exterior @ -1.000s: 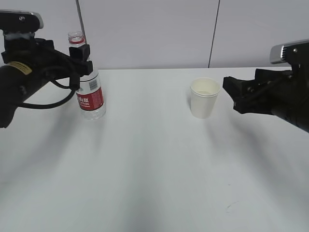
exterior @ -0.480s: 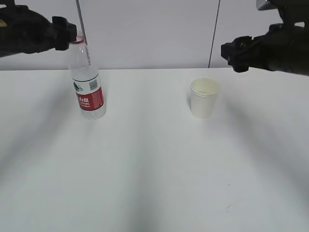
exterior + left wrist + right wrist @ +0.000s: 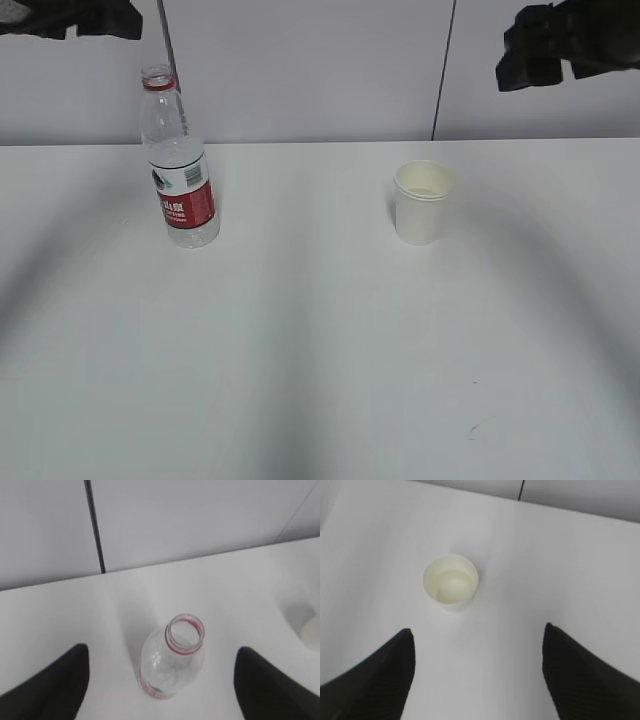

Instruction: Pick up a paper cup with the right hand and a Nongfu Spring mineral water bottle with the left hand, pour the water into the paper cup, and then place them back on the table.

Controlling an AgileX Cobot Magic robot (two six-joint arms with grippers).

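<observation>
The Nongfu Spring mineral water bottle stands upright and uncapped at the left of the white table; from above it shows in the left wrist view. The paper cup stands upright right of centre; it also shows in the right wrist view. My left gripper is open and empty, high above the bottle, its tip at the top left corner of the exterior view. My right gripper is open and empty, high above and right of the cup, at the top right.
A grey wall with two dark vertical seams rises behind the table's far edge. A small dark mark lies on the tabletop near the front right.
Both arms have risen and drawn outward, away from the bottle and cup, to the top corners of the view. The bottle and cup have not moved.
</observation>
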